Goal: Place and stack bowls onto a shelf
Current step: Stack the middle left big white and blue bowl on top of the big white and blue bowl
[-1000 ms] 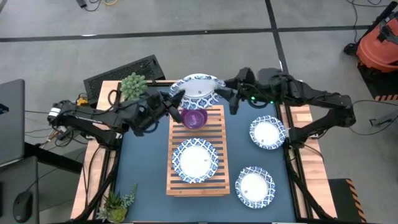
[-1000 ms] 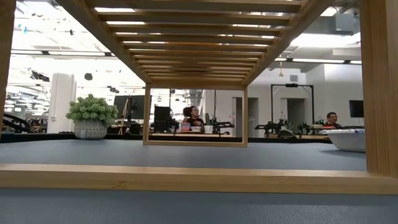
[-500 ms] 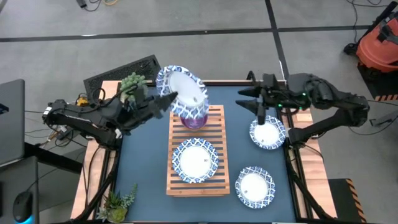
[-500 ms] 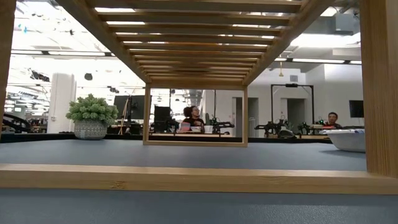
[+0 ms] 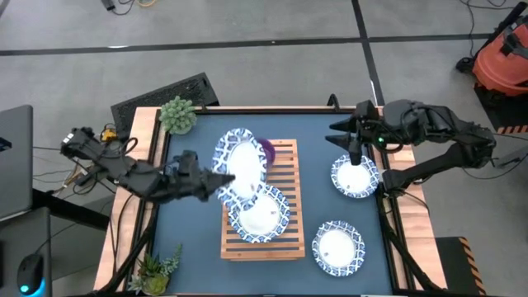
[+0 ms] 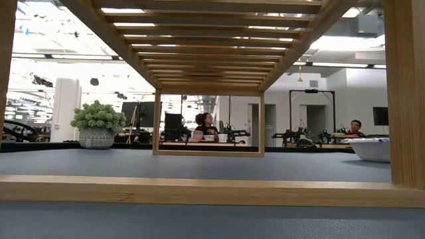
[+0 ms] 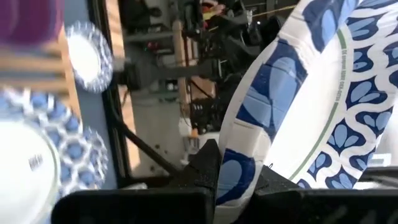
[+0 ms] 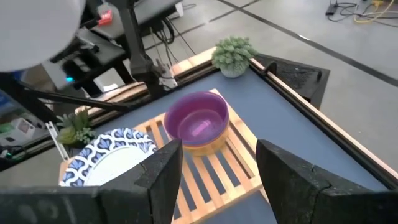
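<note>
Low view, blue tabletop (image 6: 199, 162), wooden shelf (image 6: 199, 189), office behind

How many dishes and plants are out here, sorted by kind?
Patterned white dishes: 4
Purple bowl: 1
Potted plants: 2
Total: 7

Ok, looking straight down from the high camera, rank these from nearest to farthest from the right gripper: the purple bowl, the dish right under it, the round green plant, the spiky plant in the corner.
From the right gripper:
1. Dish, directly beneath it, right of the shelf.
2. Purple bowl, on the shelf's far end.
3. Round green plant, far left corner.
4. Spiky plant, near left corner.
</note>
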`<state>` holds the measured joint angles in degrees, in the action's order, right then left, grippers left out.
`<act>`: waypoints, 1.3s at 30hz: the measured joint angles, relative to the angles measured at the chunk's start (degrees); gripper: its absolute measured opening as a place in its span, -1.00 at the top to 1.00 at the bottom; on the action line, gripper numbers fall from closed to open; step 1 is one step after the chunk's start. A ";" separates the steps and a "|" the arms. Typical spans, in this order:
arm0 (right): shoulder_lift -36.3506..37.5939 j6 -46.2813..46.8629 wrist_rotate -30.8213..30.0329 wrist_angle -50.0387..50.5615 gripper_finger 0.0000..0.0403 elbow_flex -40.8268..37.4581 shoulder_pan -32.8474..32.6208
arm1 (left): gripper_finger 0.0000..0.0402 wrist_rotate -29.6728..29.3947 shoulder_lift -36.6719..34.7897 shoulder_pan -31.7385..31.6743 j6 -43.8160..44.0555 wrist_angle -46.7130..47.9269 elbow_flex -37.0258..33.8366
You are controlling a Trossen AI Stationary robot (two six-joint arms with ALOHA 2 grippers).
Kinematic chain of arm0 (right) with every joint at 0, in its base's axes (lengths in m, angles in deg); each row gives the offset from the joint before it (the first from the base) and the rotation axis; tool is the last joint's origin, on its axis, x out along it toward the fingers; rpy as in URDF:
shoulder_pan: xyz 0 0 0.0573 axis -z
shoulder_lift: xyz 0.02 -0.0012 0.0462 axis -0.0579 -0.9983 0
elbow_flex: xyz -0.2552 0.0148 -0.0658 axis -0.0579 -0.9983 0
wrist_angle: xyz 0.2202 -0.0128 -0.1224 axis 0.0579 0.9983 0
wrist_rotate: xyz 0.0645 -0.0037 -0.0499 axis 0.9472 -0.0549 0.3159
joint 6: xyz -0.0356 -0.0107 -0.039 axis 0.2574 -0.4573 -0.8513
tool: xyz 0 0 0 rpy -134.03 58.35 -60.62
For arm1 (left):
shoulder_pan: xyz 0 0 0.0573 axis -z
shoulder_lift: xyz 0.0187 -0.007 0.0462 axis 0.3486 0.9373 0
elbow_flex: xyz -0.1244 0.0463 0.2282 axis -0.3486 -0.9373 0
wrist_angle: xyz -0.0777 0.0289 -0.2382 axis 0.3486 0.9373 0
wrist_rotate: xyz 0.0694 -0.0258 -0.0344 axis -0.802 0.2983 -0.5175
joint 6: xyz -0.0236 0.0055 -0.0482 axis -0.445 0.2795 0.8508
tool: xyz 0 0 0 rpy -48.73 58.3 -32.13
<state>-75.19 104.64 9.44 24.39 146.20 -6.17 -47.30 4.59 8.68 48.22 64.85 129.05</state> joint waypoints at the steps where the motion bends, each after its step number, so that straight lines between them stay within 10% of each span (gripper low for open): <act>1: -0.17 -0.02 -0.01 0.19 -0.14 0.00 0.00 | 1.00 -0.80 0.09 0.91 1.21 0.03 0.20; 14: -2.35 -0.09 -0.01 1.49 -0.14 -0.03 -0.01 | 1.00 -0.88 7.15 4.72 9.73 48.23 30.86; 19: -2.33 -0.09 -0.07 2.83 -0.14 -0.02 -0.02 | 1.00 10.95 14.35 2.27 16.27 61.86 38.42; 28: -2.31 -0.88 -1.60 3.21 -0.14 -0.02 -0.02 | 1.00 25.15 22.29 -3.65 11.98 60.39 39.35; 39: -2.33 -1.16 -1.60 3.65 -0.14 -0.02 -0.02 | 1.00 25.77 24.37 -7.44 9.70 65.15 39.35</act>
<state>-77.53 103.48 7.83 28.04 146.17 -6.19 -21.53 28.96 1.24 57.92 130.00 168.40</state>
